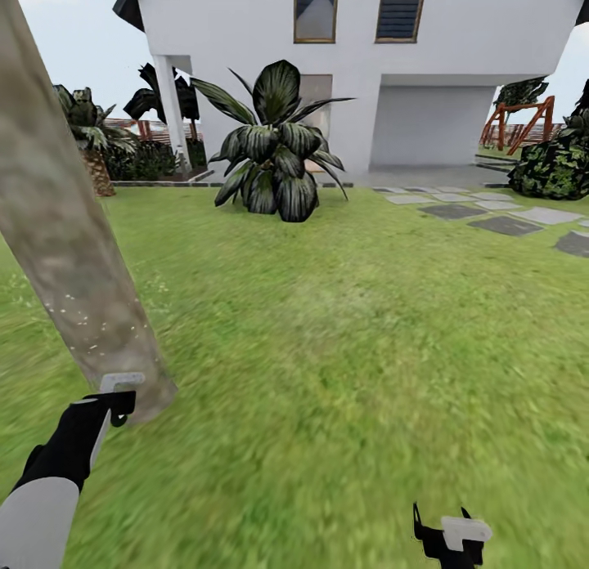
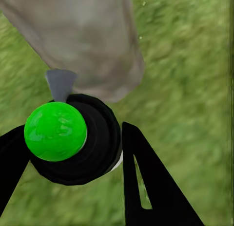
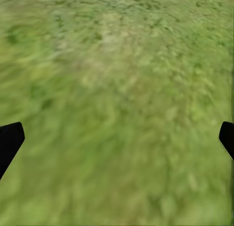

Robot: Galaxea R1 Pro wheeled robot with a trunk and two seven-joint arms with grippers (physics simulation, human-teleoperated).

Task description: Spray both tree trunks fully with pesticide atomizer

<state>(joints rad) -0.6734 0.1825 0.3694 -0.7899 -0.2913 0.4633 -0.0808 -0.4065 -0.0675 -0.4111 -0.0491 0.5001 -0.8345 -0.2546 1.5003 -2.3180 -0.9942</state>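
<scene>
**A:** Down at the foot of the tree trunk [image 1: 61, 250], on the lawn [image 1: 343, 348], what's the state of play?

**B:** The left gripper [image 2: 73, 153] has its fingers closed around the pesticide atomizer [image 2: 80, 141]. So pickup looks done. The dot on its cap shows green in the left wrist view, and its pale nozzle [image 1: 121, 381] sits just beside the flared base of the trunk, almost touching.

**A:** Is the trunk covered?

**B:** I can't tell. A few pale specks show low on the bark, but no clear coating. My judgement is that spraying on this trunk is under way at best, and a second tree remains.

**A:** How's the left arm held?

**B:** Stretched forward and low from the lawn's near left corner, wrist pointing the can at the trunk base.

**A:** And the right gripper [image 1: 452, 540]?

**B:** Hanging low at the near edge, fingers [image 3: 9, 141] spread wide over bare grass, holding nothing
</scene>
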